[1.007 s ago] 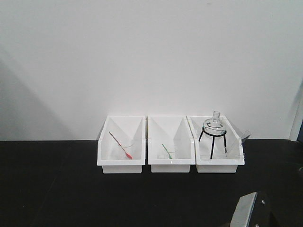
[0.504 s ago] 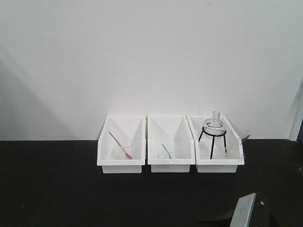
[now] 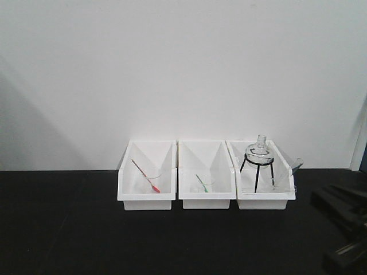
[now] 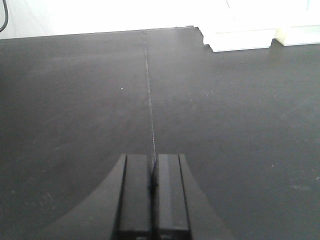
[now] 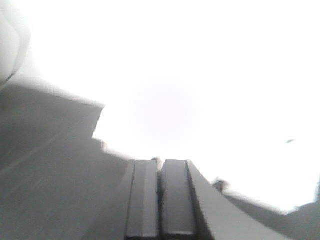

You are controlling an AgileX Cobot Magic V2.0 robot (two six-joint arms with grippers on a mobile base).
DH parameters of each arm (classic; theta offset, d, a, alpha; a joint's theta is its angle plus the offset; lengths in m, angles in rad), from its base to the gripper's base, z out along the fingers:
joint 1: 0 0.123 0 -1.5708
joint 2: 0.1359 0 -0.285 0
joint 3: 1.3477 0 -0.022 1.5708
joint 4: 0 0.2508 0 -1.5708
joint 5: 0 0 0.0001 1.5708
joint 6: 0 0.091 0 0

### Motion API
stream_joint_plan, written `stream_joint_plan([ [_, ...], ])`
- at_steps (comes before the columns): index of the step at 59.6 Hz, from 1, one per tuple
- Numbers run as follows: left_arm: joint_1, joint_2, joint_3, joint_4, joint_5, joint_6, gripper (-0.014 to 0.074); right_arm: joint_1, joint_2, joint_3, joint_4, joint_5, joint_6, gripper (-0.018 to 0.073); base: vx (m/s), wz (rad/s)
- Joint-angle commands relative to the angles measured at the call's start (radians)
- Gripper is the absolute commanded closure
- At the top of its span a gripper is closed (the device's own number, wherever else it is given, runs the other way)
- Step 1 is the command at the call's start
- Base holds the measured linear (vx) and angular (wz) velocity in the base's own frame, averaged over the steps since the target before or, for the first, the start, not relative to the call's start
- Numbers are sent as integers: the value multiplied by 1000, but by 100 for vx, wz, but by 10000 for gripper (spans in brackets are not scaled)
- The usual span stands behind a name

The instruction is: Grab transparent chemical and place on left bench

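Black surface [image 3: 69, 229] carries three white bins [image 3: 206, 172] in a row against the wall. Right bin [image 3: 265, 197] holds a round flask on a black tripod [image 3: 258, 163]; the clear beaker [image 3: 289, 175] with its pale stick sits at that bin's right edge, up and left of the right tool [image 5: 160, 197], well apart. Right tool's fingers pressed together, holding nothing. Left tool [image 4: 152, 197] likewise closed and empty, low over the surface, bins far ahead to its right.
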Motion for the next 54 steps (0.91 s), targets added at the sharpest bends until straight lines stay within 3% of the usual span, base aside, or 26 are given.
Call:
stream_joint_plan([
  [1, -2, -19, 16, -1, -78, -8, 600, 0, -81, -28, 24, -40, 1, 569, 0, 0],
  [20, -2, -19, 16, -1, -78, -8, 600, 0, -299, 208, 30, -174, -1, 564, 0, 0],
  [54, -2, -19, 16, -1, -78, -8, 600, 0, -345, 257, 34, -177, -3, 564, 0, 0],
])
